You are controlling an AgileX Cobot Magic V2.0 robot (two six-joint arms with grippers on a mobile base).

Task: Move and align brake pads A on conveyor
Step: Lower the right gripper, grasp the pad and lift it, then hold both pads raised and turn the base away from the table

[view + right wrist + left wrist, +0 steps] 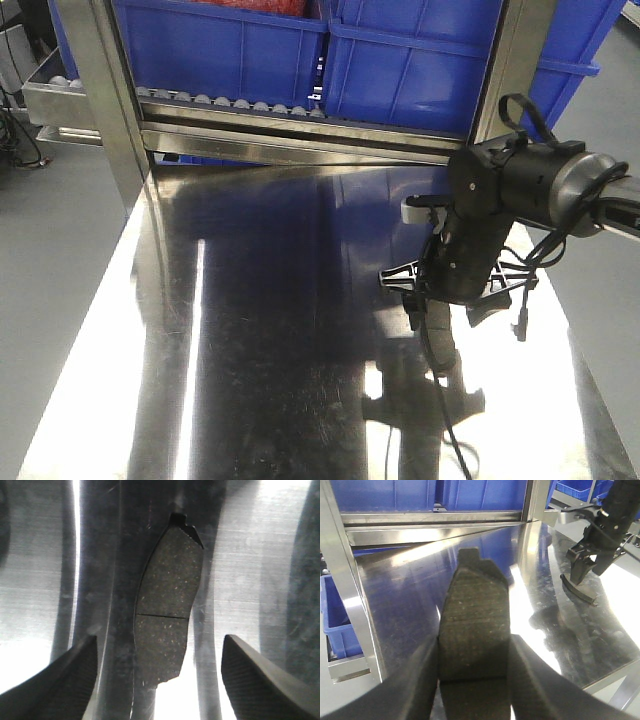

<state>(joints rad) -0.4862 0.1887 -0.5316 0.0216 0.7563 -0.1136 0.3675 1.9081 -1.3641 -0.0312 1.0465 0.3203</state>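
Left gripper (475,642) is clenched on a brake pad: the clamped brake pad (475,625) sits squeezed between the two dark fingers (415,680). Its long axis runs straight away from the wrist camera. The small end tab leads, pointing toward the rack frame (435,522) at the far edge of the steel tabletop (400,595), and the pad is carried above that shiny surface.

Over to the right gripper (160,639), and it's released, jaws spread wide. Between them, flat on the steel, is the lying brake pad (165,605). Its long axis runs lengthwise up the gap, tabbed end away from the wrist and leaning a touch right. The thin cross groove cuts across mid-face and the bowed edge faces left. Neither finger (60,680) touches it; there's daylight on both sides.

From the left wrist, that same pad (580,590) shows on the table just under the right claw (582,570). Out front, the right arm (530,185) hangs over the table's right half, cable (445,400) trailing. Blue bins (400,60) sit behind on the rack. Nothing lies between the open jaws and the pad.
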